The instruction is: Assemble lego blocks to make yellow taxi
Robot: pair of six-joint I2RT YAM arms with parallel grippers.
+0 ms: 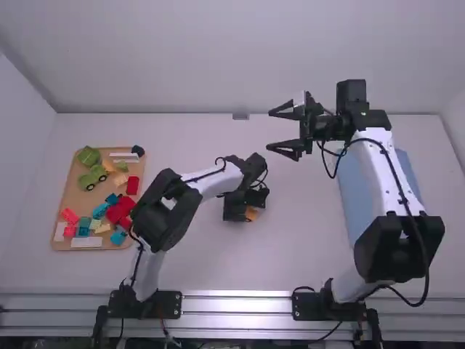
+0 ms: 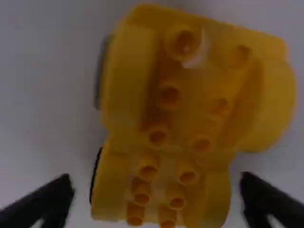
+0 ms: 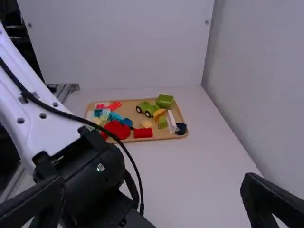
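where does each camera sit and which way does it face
high view: above and behind, facing forward and down at the table; the left arm and right arm show.
left wrist view: on the left arm's wrist, close over yellow blocks; its own fingers show.
right wrist view: on the right arm's wrist, facing left across the table; its own fingers and the left arm show.
shared by high and right wrist: the tray.

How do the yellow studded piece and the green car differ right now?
Colour: yellow piece vs green car.
Place: yellow piece is off the tray, at the open left gripper; green car is on the tray.
Look: yellow piece shows rows of studs; green car shows dark wheels.
Shared: neither is gripped.
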